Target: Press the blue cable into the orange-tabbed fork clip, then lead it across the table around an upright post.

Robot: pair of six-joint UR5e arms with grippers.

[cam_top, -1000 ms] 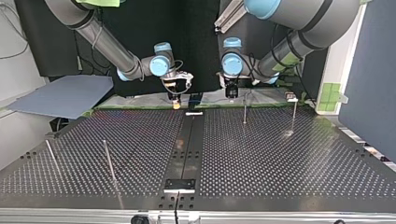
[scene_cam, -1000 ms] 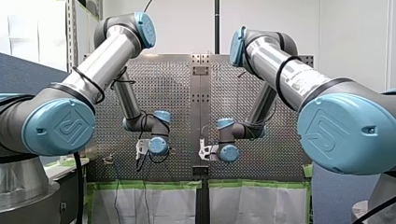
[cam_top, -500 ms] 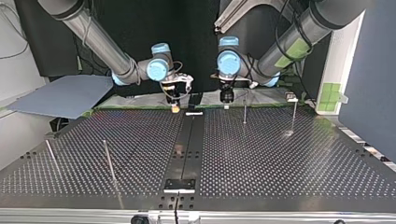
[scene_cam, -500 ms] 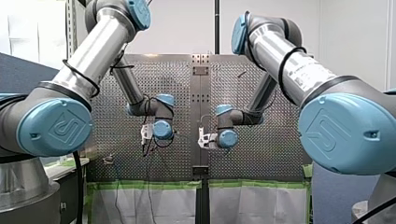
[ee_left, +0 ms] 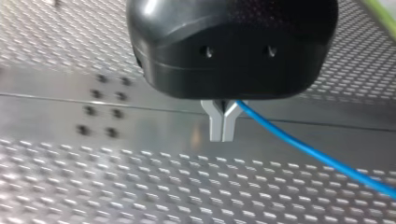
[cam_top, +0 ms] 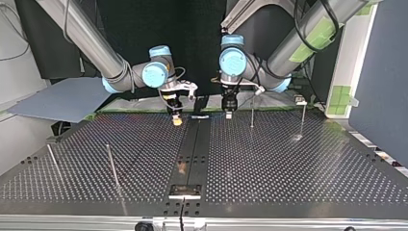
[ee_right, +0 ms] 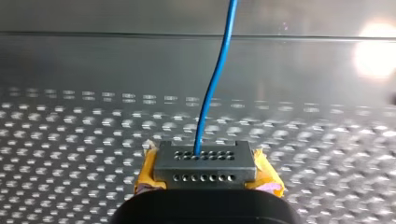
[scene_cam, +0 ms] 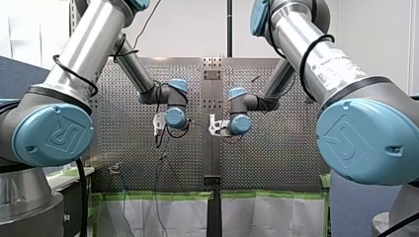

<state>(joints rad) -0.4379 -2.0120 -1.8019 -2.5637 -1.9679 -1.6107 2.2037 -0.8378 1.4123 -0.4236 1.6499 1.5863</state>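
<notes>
Your left hand (scene_cam: 158,132) hangs above the desk (scene_cam: 276,163) in the front view, near your right hand (scene_cam: 213,128). Top view: both hover by the desk's far edge. Left wrist view: metal fingers (ee_left: 223,126) pinch the blue cable (ee_left: 308,150). Right wrist view: it runs into a grey block between yellow pads (ee_right: 267,173).

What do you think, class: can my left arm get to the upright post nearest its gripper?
Probably yes. In the top view my left gripper hangs just beside that upright post, with only bare perforated table between them. The blue cable it grips would trail along.
</notes>
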